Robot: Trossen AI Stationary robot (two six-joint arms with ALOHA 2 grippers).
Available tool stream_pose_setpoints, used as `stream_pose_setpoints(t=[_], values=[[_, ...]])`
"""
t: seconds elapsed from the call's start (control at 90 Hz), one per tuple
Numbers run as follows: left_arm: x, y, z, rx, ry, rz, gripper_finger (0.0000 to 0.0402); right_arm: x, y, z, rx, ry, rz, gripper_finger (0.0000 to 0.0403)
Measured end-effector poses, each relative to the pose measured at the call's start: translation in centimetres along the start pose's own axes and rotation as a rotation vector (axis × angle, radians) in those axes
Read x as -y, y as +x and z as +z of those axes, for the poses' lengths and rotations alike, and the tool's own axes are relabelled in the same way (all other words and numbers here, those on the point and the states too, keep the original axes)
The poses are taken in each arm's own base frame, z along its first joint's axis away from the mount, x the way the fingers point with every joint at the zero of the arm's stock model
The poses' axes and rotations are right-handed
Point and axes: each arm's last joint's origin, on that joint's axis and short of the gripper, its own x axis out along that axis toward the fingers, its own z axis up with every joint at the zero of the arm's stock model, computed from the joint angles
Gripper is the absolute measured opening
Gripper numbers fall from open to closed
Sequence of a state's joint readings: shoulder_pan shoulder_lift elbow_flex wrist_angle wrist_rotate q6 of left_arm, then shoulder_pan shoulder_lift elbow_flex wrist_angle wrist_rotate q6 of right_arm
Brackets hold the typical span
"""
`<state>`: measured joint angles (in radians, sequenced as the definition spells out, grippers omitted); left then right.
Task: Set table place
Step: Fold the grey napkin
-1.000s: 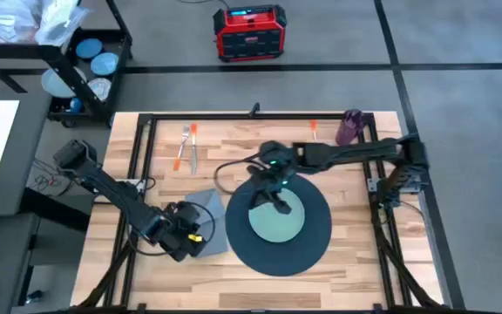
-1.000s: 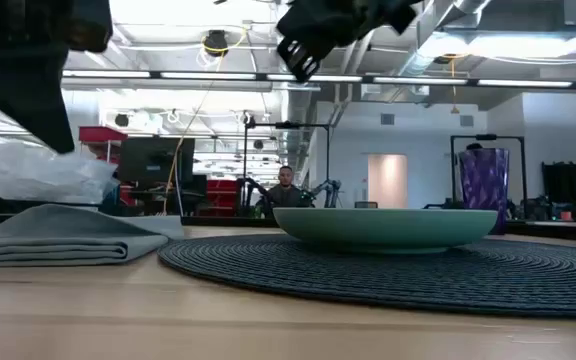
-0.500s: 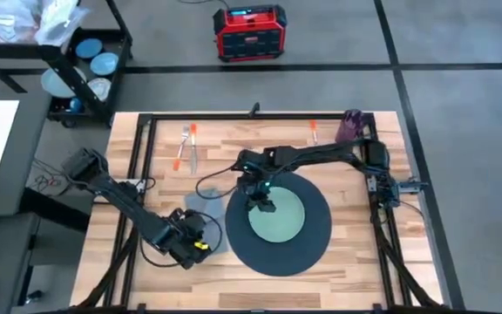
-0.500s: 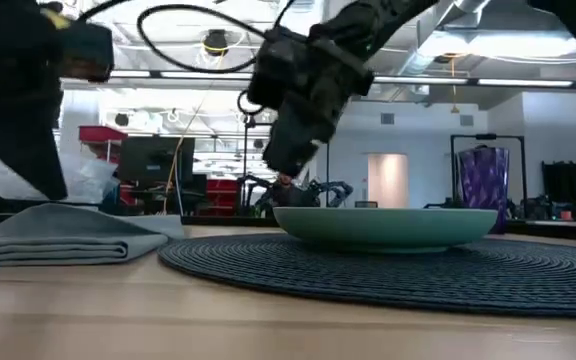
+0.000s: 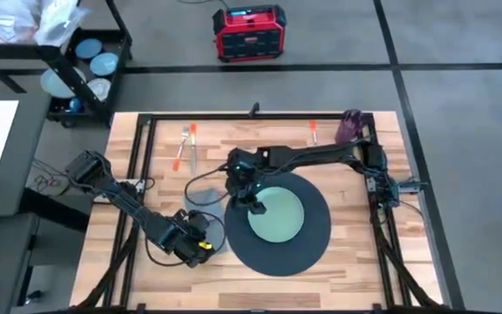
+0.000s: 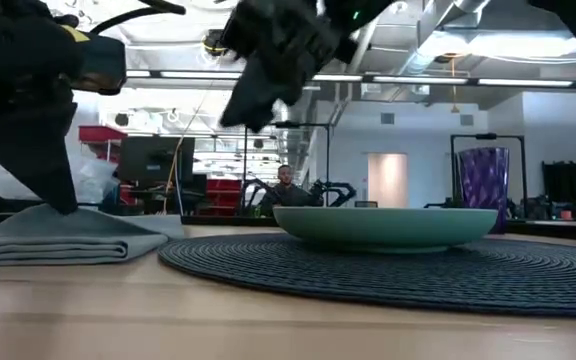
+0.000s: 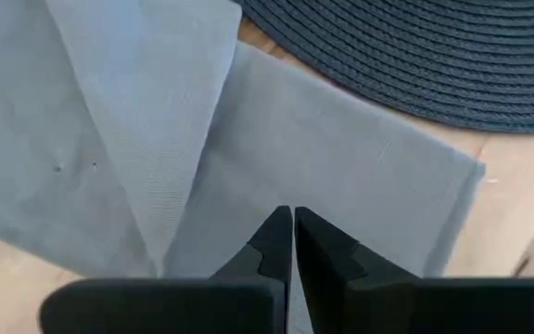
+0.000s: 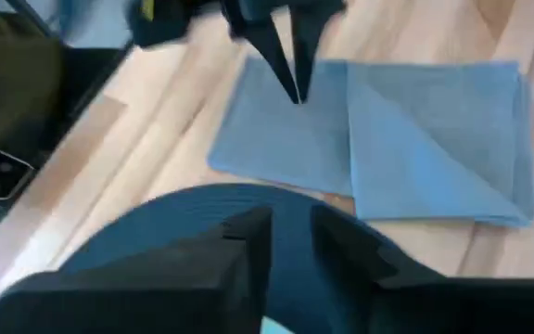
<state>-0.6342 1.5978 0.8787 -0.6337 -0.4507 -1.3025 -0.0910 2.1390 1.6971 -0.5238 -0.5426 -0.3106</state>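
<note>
Napkin (image 7: 341,176) partly hidden under left gripper (image 7: 293,227) pinched closed, right gripper (image 8: 290,227) narrowly parted above mat (image 5: 316,240)

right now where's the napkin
In the high view the grey napkin lies flat on the table, just left of the dark mat, with the left claw over its near edge.

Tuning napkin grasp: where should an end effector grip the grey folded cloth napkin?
Probably the diagonal edge of the top flap of the grey folded cloth napkin, from straight above, fingers straddling that edge. The napkin lies flat on the light wooden table, so its outer edges offer little to pinch.
</note>
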Motion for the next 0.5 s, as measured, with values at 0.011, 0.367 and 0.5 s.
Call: stream_pose_setpoints(t=[0.011,0.367,0.5], values=[[0.0,0.0,0.0,-0.001,0.000,0.001,0.0000,0.2,0.3,-0.2,-0.003,0.003,-0.001,0.0093],[-0.1,0.2,0.2,-0.042,-0.017,-0.008,0.0000,2.9,6.3,-0.1,-0.031,0.030,0.083,0.0113],[0.0,0.2,0.3,-0.040,-0.021,-0.015,0.0000,3.0,5.6,0.8,0.006,-0.001,0.067,0.0113]])
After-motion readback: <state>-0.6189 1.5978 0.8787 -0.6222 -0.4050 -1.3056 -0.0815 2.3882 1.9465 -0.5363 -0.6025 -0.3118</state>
